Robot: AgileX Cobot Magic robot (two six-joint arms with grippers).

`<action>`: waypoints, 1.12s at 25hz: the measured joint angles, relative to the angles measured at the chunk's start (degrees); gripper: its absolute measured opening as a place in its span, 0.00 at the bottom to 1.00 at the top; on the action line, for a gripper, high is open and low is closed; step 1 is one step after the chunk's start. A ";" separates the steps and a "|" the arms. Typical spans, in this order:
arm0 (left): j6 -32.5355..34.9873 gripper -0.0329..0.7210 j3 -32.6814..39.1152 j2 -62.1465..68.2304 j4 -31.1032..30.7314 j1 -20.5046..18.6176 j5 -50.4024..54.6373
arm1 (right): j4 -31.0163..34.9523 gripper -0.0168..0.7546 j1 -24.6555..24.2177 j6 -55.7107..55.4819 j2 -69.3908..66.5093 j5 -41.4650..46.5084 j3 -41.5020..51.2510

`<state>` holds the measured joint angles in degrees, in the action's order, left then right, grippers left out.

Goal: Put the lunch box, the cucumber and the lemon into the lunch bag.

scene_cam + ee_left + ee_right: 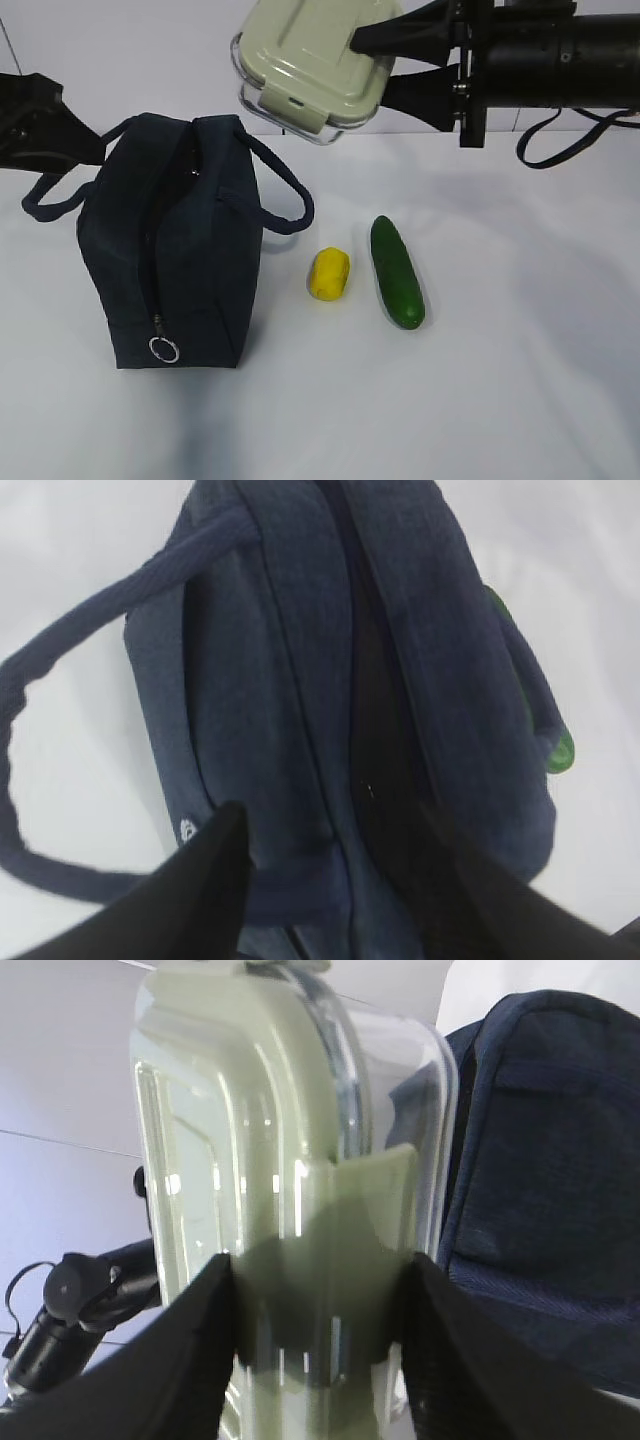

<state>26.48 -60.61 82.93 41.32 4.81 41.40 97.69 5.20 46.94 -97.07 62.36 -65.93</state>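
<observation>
One lunch box (pixel 310 65) hangs clamped in the half-closed right gripper (pixel 375 65) above and right of the lunch bag (pixel 175 250), whose slit looks narrow, so the half-open, empty left gripper (pixel 330 870) should probably spread it first.

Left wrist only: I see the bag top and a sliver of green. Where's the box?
Observer: The right gripper holds the box in the air, tilted, above and to the right of the bag.
Operator: Lemon?
Observer: The lemon lies on the table between the bag and the cucumber, touching neither.
Operator: Zip pull?
Observer: The ring hangs low on the bag's near end.
</observation>
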 joint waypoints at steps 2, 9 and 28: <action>0.00 0.51 -1.49 2.23 0.16 0.00 0.26 | 0.64 0.49 1.08 0.81 -1.27 -0.20 -0.56; 0.10 0.49 -2.90 8.53 0.60 0.00 0.50 | 0.98 0.49 4.85 1.30 -6.17 -1.45 -5.24; 12.30 0.04 -3.10 9.12 16.22 0.00 5.55 | 1.47 0.49 5.92 1.55 -13.75 -2.53 -9.97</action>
<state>38.78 -63.71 92.05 57.53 4.81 46.95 99.16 11.12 48.49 -110.82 59.83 -75.89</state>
